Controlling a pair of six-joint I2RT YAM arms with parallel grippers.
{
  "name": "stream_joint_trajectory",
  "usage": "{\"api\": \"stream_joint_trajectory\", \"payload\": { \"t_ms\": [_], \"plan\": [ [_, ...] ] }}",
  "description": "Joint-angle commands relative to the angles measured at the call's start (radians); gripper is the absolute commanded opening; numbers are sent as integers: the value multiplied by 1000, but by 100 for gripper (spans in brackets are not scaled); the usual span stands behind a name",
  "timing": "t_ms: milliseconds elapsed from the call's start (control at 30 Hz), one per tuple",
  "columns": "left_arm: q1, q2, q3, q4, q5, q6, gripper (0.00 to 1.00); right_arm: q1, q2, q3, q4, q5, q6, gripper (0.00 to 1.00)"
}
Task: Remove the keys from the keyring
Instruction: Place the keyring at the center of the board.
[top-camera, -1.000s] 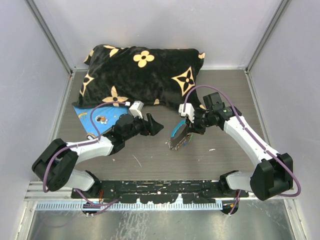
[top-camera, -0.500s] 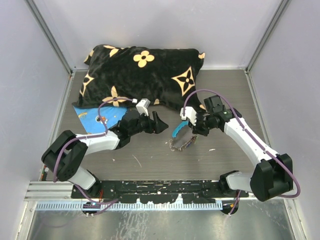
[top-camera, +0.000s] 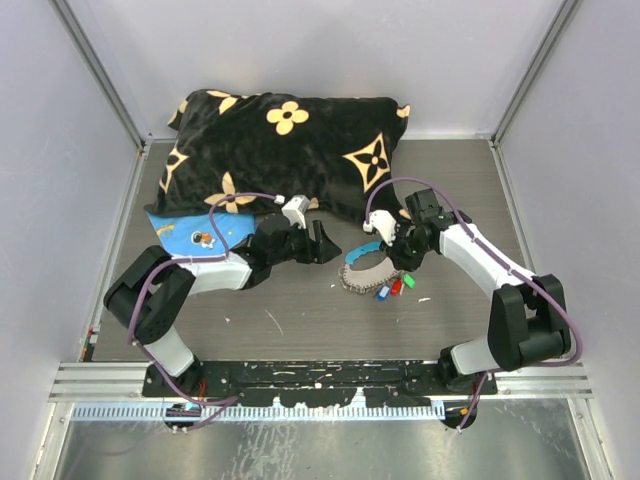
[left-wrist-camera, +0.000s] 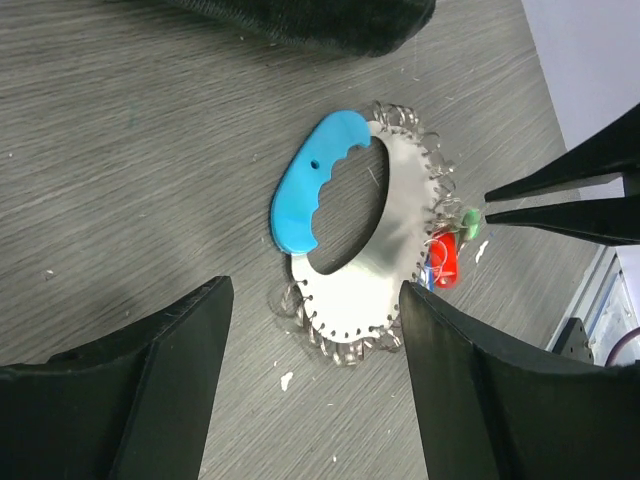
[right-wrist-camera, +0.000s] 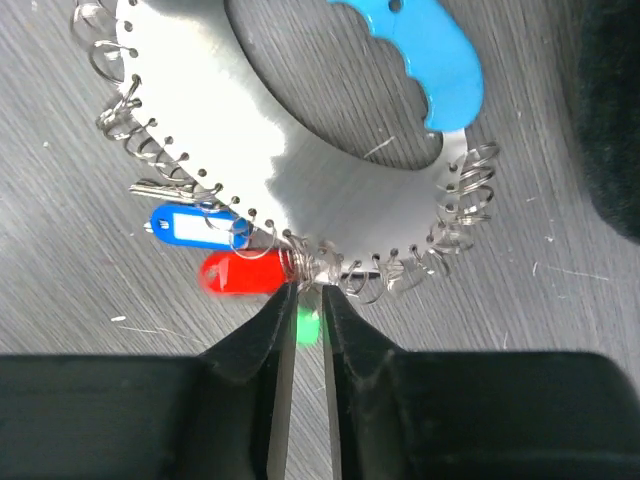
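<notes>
The keyring (top-camera: 362, 274) is a flat silver crescent plate (right-wrist-camera: 330, 190) with a light-blue grip (left-wrist-camera: 315, 190) and small wire rings along its edge. It lies flat on the table. The keys hang at one spot on its rim: a red tag (right-wrist-camera: 245, 272), a blue tag (right-wrist-camera: 190, 227) and a blurred green one (right-wrist-camera: 307, 328). My right gripper (right-wrist-camera: 305, 292) has its tips at that spot on the rim. Its jaws stand a narrow gap apart with the green tag just beyond their tips. My left gripper (left-wrist-camera: 312, 300) is wide open just left of the keyring and holds nothing.
A black pillow with gold flowers (top-camera: 290, 140) lies across the back, close behind both grippers. A blue flat sheet (top-camera: 190, 235) sticks out from under its left end. White specks dot the grey table (top-camera: 300, 310).
The keyring stood up in my right gripper a second ago; now it lies flat with the tags spread out. The right jaws have parted slightly. My left gripper moved right, towards the keyring.
</notes>
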Motion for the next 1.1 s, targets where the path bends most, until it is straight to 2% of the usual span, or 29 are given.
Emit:
{"api": "stream_joint_trajectory", "payload": {
  "t_ms": [0, 133, 233, 367, 467, 567, 667, 833, 1067],
  "plan": [
    [-3, 18, 40, 24, 26, 6, 68, -25, 17, 28, 40, 26, 58, 28],
    [-3, 18, 22, 82, 42, 14, 66, -72, 16, 44, 43, -44, 92, 46],
    [-3, 7, -10, 162, 66, 25, 66, -139, 41, 65, 67, -174, 162, 59],
    [-3, -7, -60, 271, 82, 39, 65, -163, 163, 134, 48, -356, 219, 64],
    [-8, -33, -102, 326, 73, 43, 64, -159, 249, 198, 38, -432, 228, 65],
    [-25, -64, -148, 371, 46, 70, 64, -136, 279, 228, 83, -384, 217, 66],
    [-36, -81, -170, 397, 28, 84, 64, -90, 278, 209, 170, -210, 199, 66],
    [-39, -78, -194, 451, 17, 77, 64, 15, 283, 181, 223, -76, 114, 67],
    [-38, -74, -208, 481, 14, 72, 64, 23, 349, 274, 146, -139, 27, 68]
  ]
}}
